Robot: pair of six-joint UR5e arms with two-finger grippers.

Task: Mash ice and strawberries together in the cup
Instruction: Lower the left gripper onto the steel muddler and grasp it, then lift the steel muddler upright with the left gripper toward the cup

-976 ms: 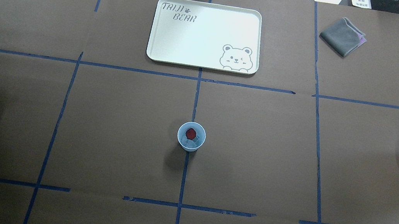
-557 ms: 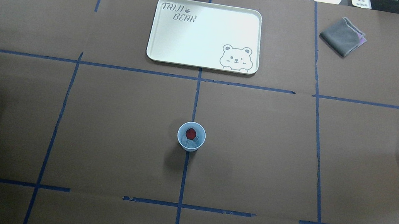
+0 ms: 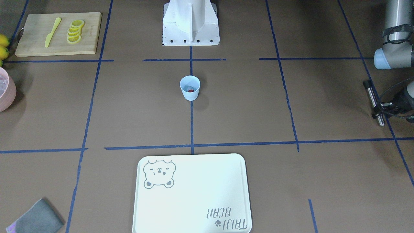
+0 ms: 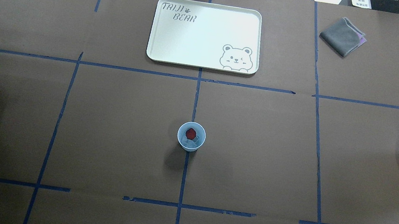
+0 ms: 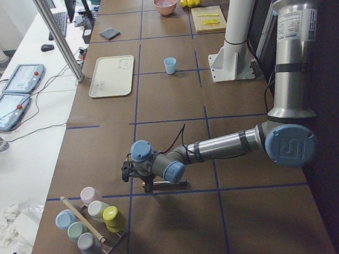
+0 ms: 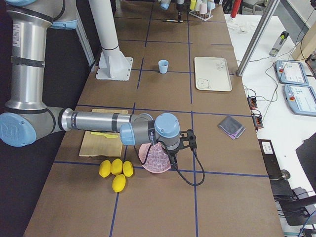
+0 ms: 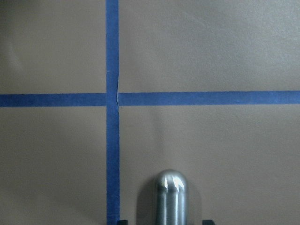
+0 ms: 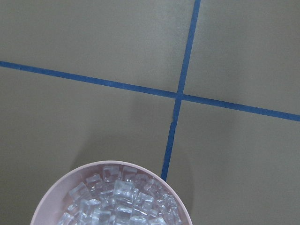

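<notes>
1. The left gripper (image 3: 377, 111) is closing on a metal rod (image 3: 373, 103). In the wrist view, the rod's rounded silver end sticks out past the fingers, beside a crossing of blue tape lines.
2. The rod looks roughly level and low over the table. I cannot tell whether it touches the paper.
3. The left forearm reaches out low and nearly level from its elbow, which puts the gripper at the table's left end. A rack of small cups (image 5: 88, 223) stands just beyond it, near the table edge.
4. The right gripper (image 6: 188, 140) shows only from the side, so I cannot tell how its jaws stand. It hangs over the pink bowl (image 6: 155, 159), which is heaped with clear cubes (image 8: 117, 197).
5. The right forearm also lies level, stretched out across the cutting board (image 3: 58, 34) at the table's right end.
6. The cup (image 4: 191, 136) stands upright on the centre tape line at the middle of the table. It holds the strawberry (image 4: 191, 132) and the ice (image 4: 193, 141), and is well apart from both grippers.
7. Brown paper lies all round the cup. The nearest things to it are the robot base (image 3: 190, 22) on the near side and the tray (image 4: 194, 37) on the far side.
8. Towards the edges:
   - A grey cloth (image 4: 343, 36) lies at the far right.
   - Lemon slices (image 3: 75, 31) and a yellow knife (image 3: 52, 31) sit on the board.
   - Whole lemons (image 6: 114, 173) lie beside the bowl.
</notes>
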